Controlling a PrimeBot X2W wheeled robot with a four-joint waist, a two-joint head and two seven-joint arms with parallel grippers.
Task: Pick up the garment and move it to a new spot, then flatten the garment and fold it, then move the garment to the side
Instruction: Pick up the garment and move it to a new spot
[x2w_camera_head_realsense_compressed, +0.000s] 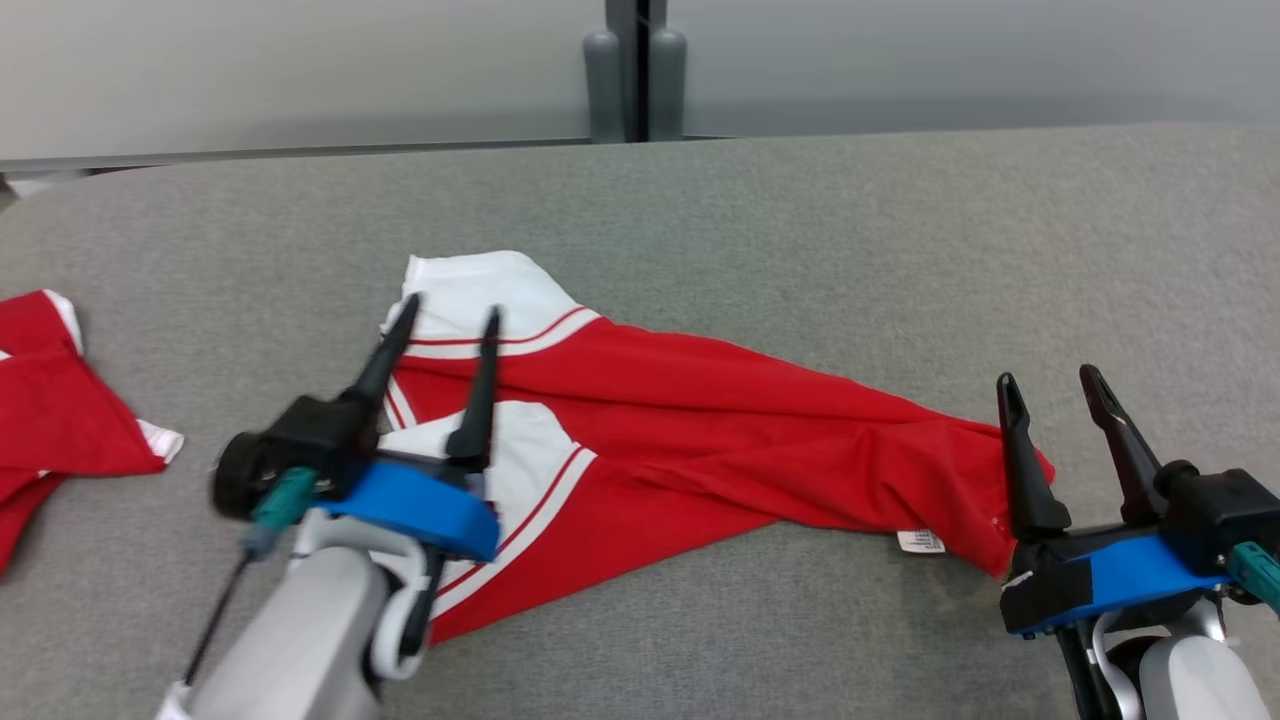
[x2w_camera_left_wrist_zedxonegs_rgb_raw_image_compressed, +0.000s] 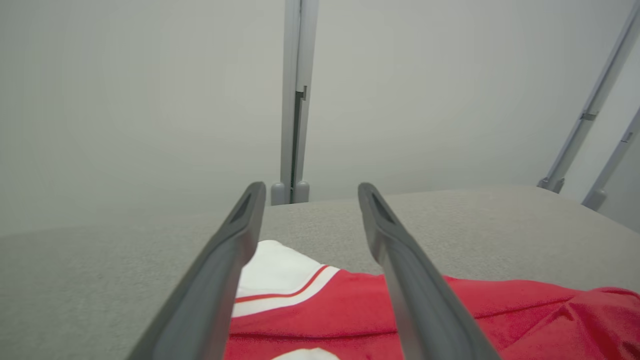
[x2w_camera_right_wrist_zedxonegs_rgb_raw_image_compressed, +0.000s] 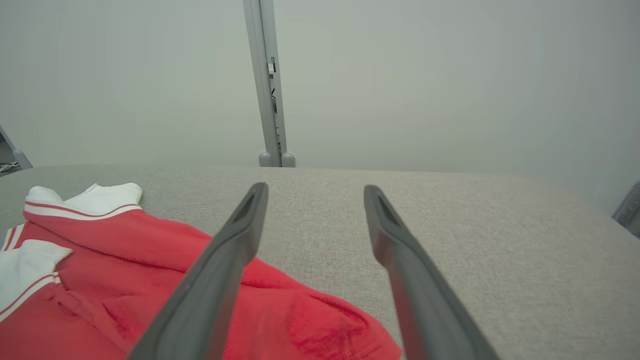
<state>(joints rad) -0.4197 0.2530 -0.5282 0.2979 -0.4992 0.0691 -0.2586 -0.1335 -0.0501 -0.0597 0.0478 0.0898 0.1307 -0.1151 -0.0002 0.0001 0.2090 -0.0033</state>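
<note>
Left tool (x2w_camera_head_realsense_compressed: 452, 308), fingers apart, over garment (x2w_camera_head_realsense_compressed: 700, 420)

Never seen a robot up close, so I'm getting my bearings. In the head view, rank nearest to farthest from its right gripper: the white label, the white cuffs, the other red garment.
From the right gripper:
1. white label, just left of it.
2. white cuffs, left of centre.
3. other red garment, far left edge.

Small white tag (x2w_camera_head_realsense_compressed: 920, 541) on red garment (x2w_camera_head_realsense_compressed: 700, 420) edge: print too small to read. No legible text.
</note>
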